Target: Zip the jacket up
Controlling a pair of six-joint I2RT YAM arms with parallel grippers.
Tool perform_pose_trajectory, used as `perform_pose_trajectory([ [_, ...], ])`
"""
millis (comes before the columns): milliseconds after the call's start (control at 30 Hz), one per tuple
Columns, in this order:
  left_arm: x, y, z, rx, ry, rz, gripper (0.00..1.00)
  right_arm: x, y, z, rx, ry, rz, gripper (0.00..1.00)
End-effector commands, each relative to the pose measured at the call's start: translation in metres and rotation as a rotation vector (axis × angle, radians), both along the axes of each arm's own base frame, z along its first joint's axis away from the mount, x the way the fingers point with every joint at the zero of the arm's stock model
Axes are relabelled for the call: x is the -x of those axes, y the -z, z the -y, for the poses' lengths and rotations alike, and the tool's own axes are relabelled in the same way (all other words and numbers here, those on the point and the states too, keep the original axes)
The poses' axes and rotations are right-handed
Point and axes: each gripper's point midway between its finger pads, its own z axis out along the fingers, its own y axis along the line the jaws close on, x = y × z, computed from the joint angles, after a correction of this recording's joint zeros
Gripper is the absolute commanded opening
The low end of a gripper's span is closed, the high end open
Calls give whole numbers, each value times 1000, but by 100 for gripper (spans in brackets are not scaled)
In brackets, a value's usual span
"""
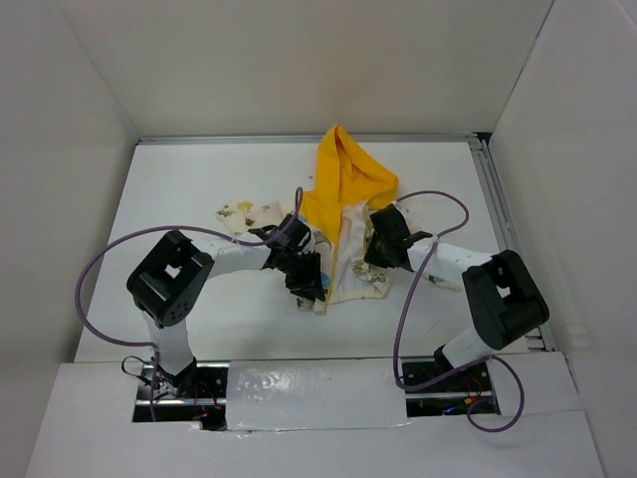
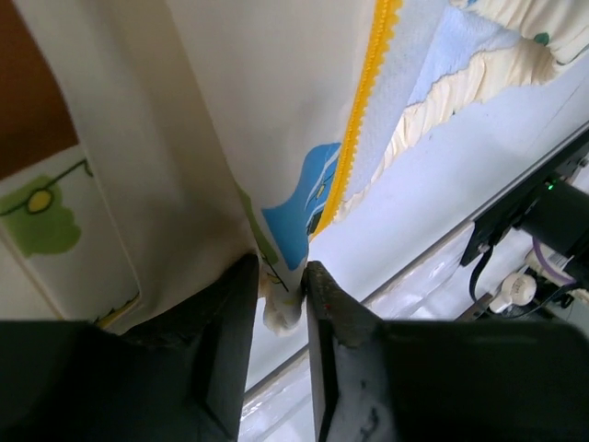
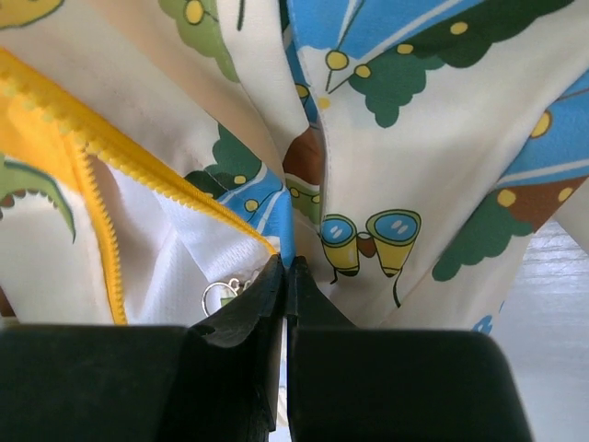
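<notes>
Your right pincer (image 3: 286, 269) is clamped on the jacket (image 1: 353, 271) hem, with the zip pull (image 3: 221, 296) just beside it. Your left pincer (image 2: 281, 269) stands part-open around the hem. The zip (image 2: 363, 101) runs away toward the hood (image 1: 343, 174).

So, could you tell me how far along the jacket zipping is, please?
Nothing looks zipped: the jacket lies open, its yellow zipper teeth unjoined. In hand: the right gripper is pinched shut on the fabric beside the pull ring; the left gripper has jaws apart around the hem. Left: joining the sides and drawing the zipper closed.
</notes>
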Motion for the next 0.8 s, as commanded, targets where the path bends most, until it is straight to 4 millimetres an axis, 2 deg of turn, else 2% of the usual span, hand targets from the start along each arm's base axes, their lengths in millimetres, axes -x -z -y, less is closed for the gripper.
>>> perform_pose_trajectory([
  [0,11,-13,-1,14,57,9,43,-2,-12,-1,20,-19,60,0],
  [133,15,-15,-2,-5,99,25,54,-2,-14,-1,22,-23,66,0],
  [367,26,-14,-8,-120,121,26,53,-3,-15,0,26,-24,72,0],
  [500,34,-6,-9,-192,132,23,53,-3,-14,-3,13,-27,70,0],
  [600,34,-5,-5,-184,129,28,51,-2,-15,-5,3,-33,76,0],
  [733,29,-2,-1,-185,116,24,42,1,-16,-5,4,-32,79,0],
  [767,28,-1,1,-184,107,24,37,4,-15,-4,3,-31,76,0],
])
